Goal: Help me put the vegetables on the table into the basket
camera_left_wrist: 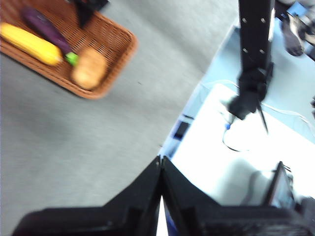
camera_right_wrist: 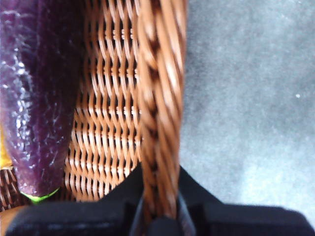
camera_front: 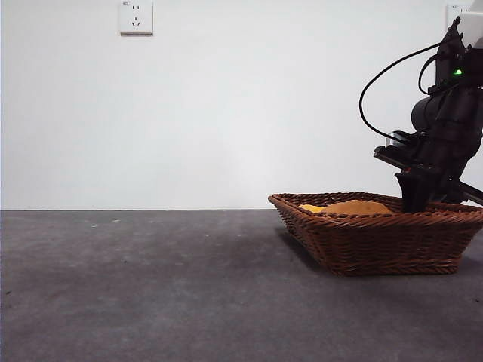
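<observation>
The wicker basket (camera_front: 381,241) stands on the table (camera_front: 151,286) at the right. In the left wrist view it (camera_left_wrist: 115,54) holds all three vegetables: the yellow one (camera_left_wrist: 30,44), the purple one (camera_left_wrist: 44,27) and the tan-brown lump (camera_left_wrist: 89,68). The front view shows only the lump (camera_front: 355,207) and a bit of yellow (camera_front: 309,207) above the rim. My right gripper (camera_front: 416,197) reaches down at the basket's far right side. Its jaws are slightly apart over the braided rim (camera_right_wrist: 157,98), beside the purple vegetable (camera_right_wrist: 37,98). My left gripper (camera_left_wrist: 161,196) is shut and empty, high above the table, away from the basket.
A wall with a socket (camera_front: 136,16) stands behind the table. The left wrist view shows the table's edge, a black arm post (camera_left_wrist: 255,49) and cables on a pale floor beyond it.
</observation>
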You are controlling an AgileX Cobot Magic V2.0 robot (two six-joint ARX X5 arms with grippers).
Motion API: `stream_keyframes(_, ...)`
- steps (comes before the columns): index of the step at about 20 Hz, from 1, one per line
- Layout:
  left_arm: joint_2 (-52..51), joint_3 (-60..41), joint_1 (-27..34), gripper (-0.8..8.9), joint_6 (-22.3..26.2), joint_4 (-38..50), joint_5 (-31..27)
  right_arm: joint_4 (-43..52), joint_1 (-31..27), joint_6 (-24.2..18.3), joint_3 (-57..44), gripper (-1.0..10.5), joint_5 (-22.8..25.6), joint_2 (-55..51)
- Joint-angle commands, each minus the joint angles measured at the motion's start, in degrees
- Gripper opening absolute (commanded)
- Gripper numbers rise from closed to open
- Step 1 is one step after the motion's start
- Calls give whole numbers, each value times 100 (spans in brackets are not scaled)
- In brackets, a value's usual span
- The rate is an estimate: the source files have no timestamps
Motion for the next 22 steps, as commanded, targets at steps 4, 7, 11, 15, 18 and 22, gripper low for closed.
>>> stream_keyframes(4,-704,-28,-83,-8,-479,15,-568,55,2,321,2,591,52,162)
stream_keyframes(7,-1180,-28,-83,-8,-741,15,-570,140,7,651,2,599,57,-7)
stream_keyframes(11,-1646,-35,-81,-8,-898,15,-595,-247,15,748,2,595,105,-1207)
stream_keyframes(15,-1674,-83,-81,-8,-892,15,-590,-616,286,564,2,318,859,-2892)
stream_keyframes(18,-1674,-413,-81,-8,-852,15,-592,-898,487,481,2,-22,1067,-3847)
stream_keyframes(22,-1674,-1005,-81,-8,-573,15,-901,-1346,691,435,2,-16,1263,-5056)
